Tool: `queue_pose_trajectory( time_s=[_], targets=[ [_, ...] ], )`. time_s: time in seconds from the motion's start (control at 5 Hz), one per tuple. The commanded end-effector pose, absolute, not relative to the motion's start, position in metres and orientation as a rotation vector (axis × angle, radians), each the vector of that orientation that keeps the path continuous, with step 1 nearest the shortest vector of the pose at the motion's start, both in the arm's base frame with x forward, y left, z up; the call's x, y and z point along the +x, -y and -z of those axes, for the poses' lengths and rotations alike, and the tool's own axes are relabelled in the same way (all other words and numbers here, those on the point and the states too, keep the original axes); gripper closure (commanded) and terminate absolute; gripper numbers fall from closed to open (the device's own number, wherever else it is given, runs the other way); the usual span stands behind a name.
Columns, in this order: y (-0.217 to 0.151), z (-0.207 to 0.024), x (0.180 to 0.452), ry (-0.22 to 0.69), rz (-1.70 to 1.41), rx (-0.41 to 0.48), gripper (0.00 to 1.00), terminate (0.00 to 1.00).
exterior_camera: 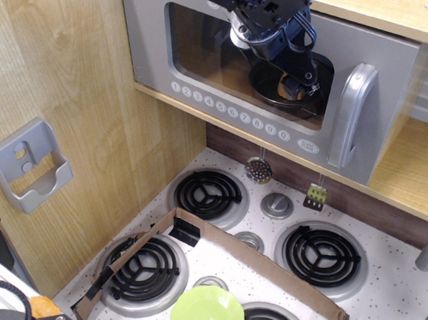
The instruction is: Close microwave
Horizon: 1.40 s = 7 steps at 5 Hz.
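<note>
The microwave (204, 100) is light wood with a wide grey door, and the door lies flat against its front. Its clear window shows a dark plate (321, 72) with something orange on it inside. A row of white number buttons (229, 109) runs under the window. The grey loop handle (351, 115) is at the door's right end. My gripper (298, 81) reaches down from the top and sits against the window's right part, left of the handle. Its black fingers look pressed together and hold nothing.
A small grey holder (28, 164) hangs on the left wooden wall. Below is a toy stove with several black coil burners (208, 193), an open cardboard frame (265, 264) and a green plate (208, 314). An open wooden shelf (413, 168) is to the right of the microwave.
</note>
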State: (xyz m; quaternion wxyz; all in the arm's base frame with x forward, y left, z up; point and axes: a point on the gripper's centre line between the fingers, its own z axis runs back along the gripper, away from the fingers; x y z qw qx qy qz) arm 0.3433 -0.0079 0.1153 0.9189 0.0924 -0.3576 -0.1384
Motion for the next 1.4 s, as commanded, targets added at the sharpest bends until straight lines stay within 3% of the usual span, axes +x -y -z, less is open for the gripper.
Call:
queue_pose_trajectory(
  time_s=[0.0, 0.2, 0.4, 1.0, 1.2],
  targets=[
    [0.026, -0.149, 0.324, 0.563, 0.187, 0.212, 0.00, 0.00],
    [0.031, -0.149, 0.314, 0.471, 0.167, 0.218, 0.00, 0.00],
    [0.033, -0.150, 0.313, 0.439, 0.167, 0.209, 0.00, 0.00],
    [0.033, -0.150, 0.313, 0.439, 0.167, 0.209, 0.00, 0.00],
    [0.033, -0.150, 0.313, 0.439, 0.167, 0.209, 0.00, 1.00]
  ],
)
